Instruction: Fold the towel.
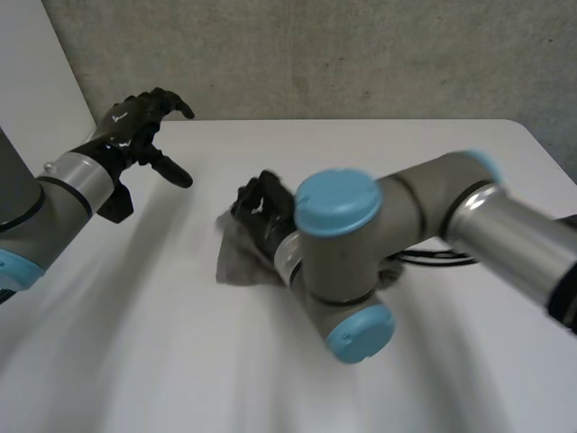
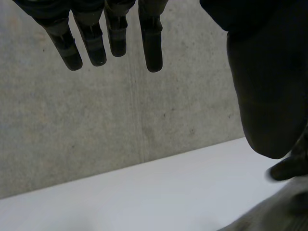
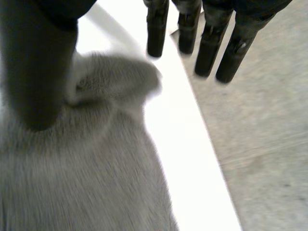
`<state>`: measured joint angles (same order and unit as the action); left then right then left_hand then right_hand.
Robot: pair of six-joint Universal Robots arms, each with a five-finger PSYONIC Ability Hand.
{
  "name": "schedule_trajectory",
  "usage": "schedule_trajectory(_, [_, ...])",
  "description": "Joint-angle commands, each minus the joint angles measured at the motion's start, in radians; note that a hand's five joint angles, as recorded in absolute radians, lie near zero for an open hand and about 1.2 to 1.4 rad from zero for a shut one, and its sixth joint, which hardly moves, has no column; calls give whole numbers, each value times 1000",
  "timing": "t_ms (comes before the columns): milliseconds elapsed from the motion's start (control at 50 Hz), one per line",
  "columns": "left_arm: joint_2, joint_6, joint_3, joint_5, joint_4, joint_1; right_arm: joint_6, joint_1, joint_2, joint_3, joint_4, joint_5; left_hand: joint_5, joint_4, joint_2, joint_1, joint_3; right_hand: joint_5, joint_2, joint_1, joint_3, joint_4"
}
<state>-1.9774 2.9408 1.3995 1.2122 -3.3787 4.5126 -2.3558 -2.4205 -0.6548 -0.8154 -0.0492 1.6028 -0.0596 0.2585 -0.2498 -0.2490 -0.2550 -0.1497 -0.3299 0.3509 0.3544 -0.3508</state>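
**Towel bunched mid-table, neither robot hand gripping**

At the far left, the left robot hand (image 1: 135,126) hangs above the tabletop (image 1: 406,153). Its fingers are spread and straight, it holds nothing, and it is well apart from the cloth.

Towards the middle lies the towel (image 1: 236,257), a small grey heap, rumpled rather than flat, with one lobe curled up on its far side. The right robot hand (image 1: 260,206) sits over it with its fingers straight and open. Its thumb is over the pile (pressing, merely touching or clear of it, I cannot tell), and no cloth is pinched.

With the towel this bunched, a grasp from here would likely catch several layers or the middle instead of a corner, and the fold would come out lumpy. A sliding thumb could also drag the whole heap towards the far edge.

Further right, the right arm's wrist (image 1: 347,262) covers the towel's right part in the head view, so its edges there cannot be judged. Beyond the tabletop stands a concrete wall (image 1: 315,54)
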Motion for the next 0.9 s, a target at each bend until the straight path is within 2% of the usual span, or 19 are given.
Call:
schedule_trajectory(20, [-47,4,0,0,-2,-3,-13,72,38,-5,-53,69,47,-71,63,62,68,139,145,-166,-170,166])
schedule_trajectory(60, [-72,4,-5,-5,-1,-3,-33,112,20,-33,-67,74,24,-48,39,39,45,139,145,-166,-170,166])
schedule_trajectory(100, [-83,4,-2,-10,-1,-3,-106,185,-58,-123,-72,60,12,-36,28,27,33,131,136,-157,-161,157])
schedule_trajectory(160, [-98,8,6,-13,-4,-7,-149,221,-105,-183,-66,51,0,-24,16,15,21,113,119,-140,-143,140])
schedule_trajectory(200, [-109,9,6,-19,-4,-19,-215,296,-187,-311,-48,8,-3,-22,13,12,18,84,90,-111,-114,110])
schedule_trajectory(220, [-121,11,6,-25,-4,-39,-215,296,-187,-312,-47,8,-6,-19,10,9,15,84,89,-110,-114,110])
schedule_trajectory(260, [-132,12,6,-32,-4,-59,-259,351,-253,-445,-5,-78,-6,-19,10,9,15,19,25,-46,-50,46])
schedule_trajectory(280, [-132,12,6,-33,-4,-59,-260,351,-253,-446,-5,-78,-6,-19,10,9,15,19,25,-46,-49,46])
schedule_trajectory(320, [-149,27,6,-39,-1,-85,-301,397,-308,-577,72,-148,-6,-19,10,9,15,-71,-66,45,41,-45])
schedule_trajectory(440, [-182,118,13,-36,7,-105,-370,442,-355,-723,223,-188,3,-27,19,18,24,-195,-190,169,165,-169])
schedule_trajectory(480, [-182,136,22,-31,5,-107,-401,458,-358,-766,294,-196,3,-27,19,18,24,-376,-370,349,346,-350])
schedule_trajectory(500, [-182,136,23,-31,5,-107,-401,459,-358,-766,295,-196,3,-27,19,18,24,-377,-372,351,347,-351])
schedule_trajectory(520, [-182,150,30,-30,5,-107,-411,460,-353,-775,316,-201,3,-27,19,18,24,-520,-514,493,490,-493])
schedule_trajectory(600, [-181,159,39,-28,4,-107,-421,462,-344,-785,325,-207,15,-39,30,30,36,-641,-636,615,611,-615])
schedule_trajectory(640, [-179,159,44,-28,4,-107,-421,465,-339,-795,328,-207,15,-39,30,30,36,-977,-971,950,947,-951])
schedule_trajectory(680, [-178,159,47,-28,4,-107,-421,465,-344,-806,331,-208,15,-39,30,30,36,-1071,-1065,1044,1041,-1045])
schedule_trajectory(820, [-158,147,49,-26,5,-107,-389,515,-408,-867,296,-225,29,-54,45,44,50,-1072,-1066,1045,1042,-1045])
schedule_trajectory(900, [-136,146,42,-26,5,-107,-254,624,-485,-889,143,-227,35,-60,51,50,56,-1072,-1066,1045,1042,-1045])
